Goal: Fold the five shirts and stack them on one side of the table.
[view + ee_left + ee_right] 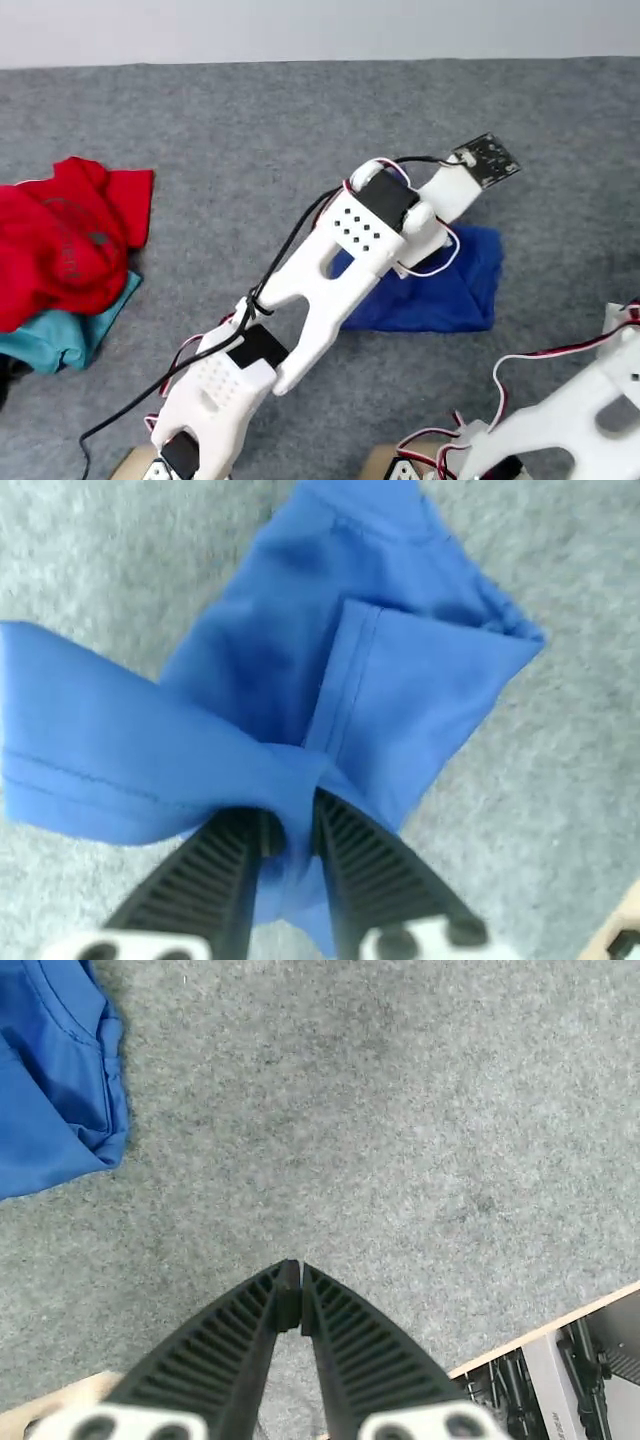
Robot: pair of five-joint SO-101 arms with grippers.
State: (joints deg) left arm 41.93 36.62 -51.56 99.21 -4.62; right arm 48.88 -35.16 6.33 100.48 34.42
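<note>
The red shirt (60, 235) lies crumpled on a teal shirt (70, 335) at the left edge of the table (250, 120), well apart from both arms. The left gripper (292, 818) is clamped on a bunched fold of the blue shirt (420, 690) at mid-table, and the fabric runs away from the jaws. The right gripper (299, 1278), fingers together and holding nothing, hangs over grey surface beside the shirt's edge, unobstructed.

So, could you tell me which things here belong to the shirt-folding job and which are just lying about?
Part of the job:
- blue shirt, pinched in the left gripper
- red shirt, lying partly on the teal shirt
- right gripper, shut and empty

Just lying about:
- grey mat covering the table
- equipment beyond the table edge
</note>
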